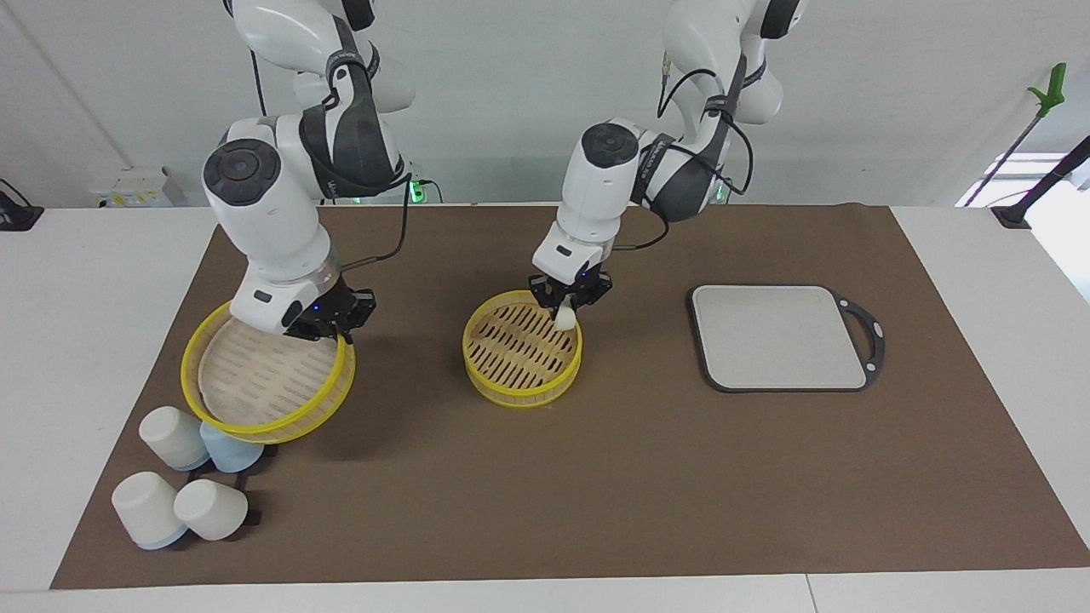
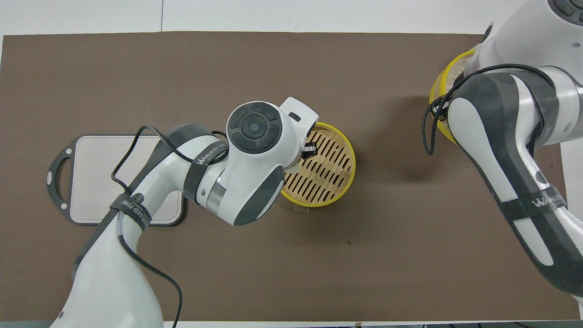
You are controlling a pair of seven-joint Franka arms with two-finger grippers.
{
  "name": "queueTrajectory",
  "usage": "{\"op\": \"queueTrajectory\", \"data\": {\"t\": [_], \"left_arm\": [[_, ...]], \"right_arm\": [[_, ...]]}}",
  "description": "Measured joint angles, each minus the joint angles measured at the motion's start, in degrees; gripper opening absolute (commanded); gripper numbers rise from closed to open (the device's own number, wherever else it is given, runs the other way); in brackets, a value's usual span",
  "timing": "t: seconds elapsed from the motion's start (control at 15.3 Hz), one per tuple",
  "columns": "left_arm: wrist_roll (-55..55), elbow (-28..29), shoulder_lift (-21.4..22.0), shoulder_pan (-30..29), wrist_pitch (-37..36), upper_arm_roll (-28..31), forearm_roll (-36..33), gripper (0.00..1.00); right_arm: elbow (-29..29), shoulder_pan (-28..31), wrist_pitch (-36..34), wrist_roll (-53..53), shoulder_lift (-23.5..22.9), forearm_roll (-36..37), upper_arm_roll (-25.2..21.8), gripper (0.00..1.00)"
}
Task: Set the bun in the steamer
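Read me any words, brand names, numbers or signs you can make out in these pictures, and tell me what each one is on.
"WANJEED": on the dark band around the left arm in the overhead view, only roughly legible.
"WAN...": on the dark band around the right arm, partly legible.
A band on the left arm's lower link: lettering too small to read.
Nothing else carries readable text.

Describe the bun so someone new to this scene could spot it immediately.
Start at the open yellow-rimmed steamer basket in the middle of the brown mat. The left gripper hangs over its rim, shut on the bun. It is a small cream-white dough piece, far smaller than the cups at the right arm's end.
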State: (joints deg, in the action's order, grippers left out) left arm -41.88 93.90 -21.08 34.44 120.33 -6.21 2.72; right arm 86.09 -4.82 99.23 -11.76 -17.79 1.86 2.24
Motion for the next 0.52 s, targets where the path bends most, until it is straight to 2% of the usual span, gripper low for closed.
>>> {"op": "queueTrajectory", "data": {"t": [0.2,0.39,0.46,0.52], "left_arm": [[-0.70,-2.23,-4.96,1.92,3.30,0.04,-1.36,0.29],[-0.73,-2.34,-7.08,2.28,4.92,0.15,-1.89,0.30],[-0.73,-2.34,-7.44,2.37,5.07,0.19,-2.61,0.39],[-0.74,-2.34,-7.68,2.49,5.11,0.26,-3.09,0.56]], "right_arm": [[5.27,-0.15,4.25,-0.03,2.09,-0.42,0.33,0.00],[8.28,-0.36,5.62,-0.04,3.56,-0.43,0.64,0.00],[8.61,-0.36,5.63,-0.03,3.84,-0.44,0.66,0.00],[8.72,-0.36,5.63,-0.03,3.98,-0.44,0.67,0.00]]}}
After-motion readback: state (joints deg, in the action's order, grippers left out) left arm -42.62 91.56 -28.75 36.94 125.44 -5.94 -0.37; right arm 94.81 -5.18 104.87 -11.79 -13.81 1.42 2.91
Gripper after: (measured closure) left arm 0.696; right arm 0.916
